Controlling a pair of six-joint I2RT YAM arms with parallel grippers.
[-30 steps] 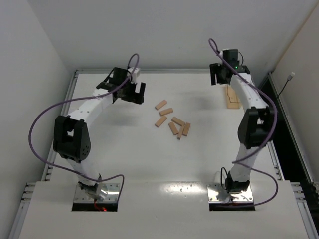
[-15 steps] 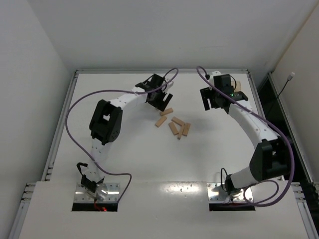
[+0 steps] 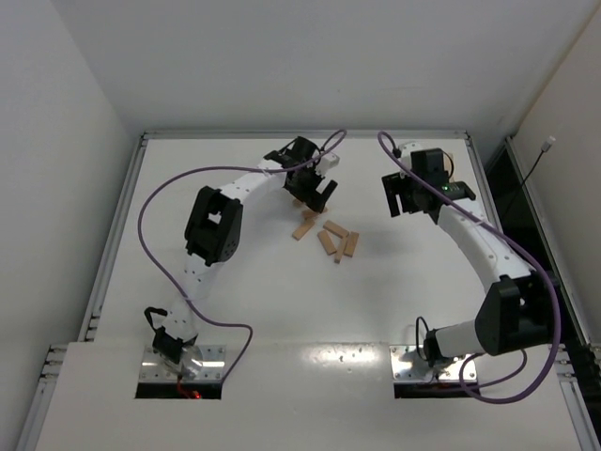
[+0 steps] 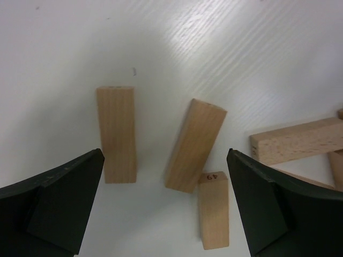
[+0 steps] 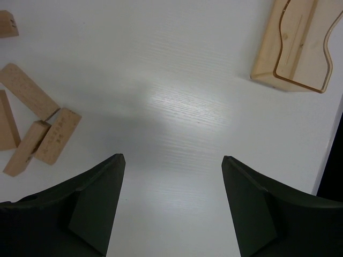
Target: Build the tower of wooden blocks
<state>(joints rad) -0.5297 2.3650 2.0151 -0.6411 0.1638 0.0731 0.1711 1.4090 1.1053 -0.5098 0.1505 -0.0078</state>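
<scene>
Lying flat, scattered and unstacked at mid surface [image 3: 254,282], the tan wood blocks [image 3: 327,242] show mostly bare faces; left gripper [image 4: 163,160], jaws spread, has swung over two; right gripper [image 5: 170,166], also released, has left the tray [image 5: 292,48].

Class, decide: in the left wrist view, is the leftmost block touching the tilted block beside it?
Apart. The left wrist view shows a strip of bare table between the leftmost block and the tilted block along their whole length.
</scene>
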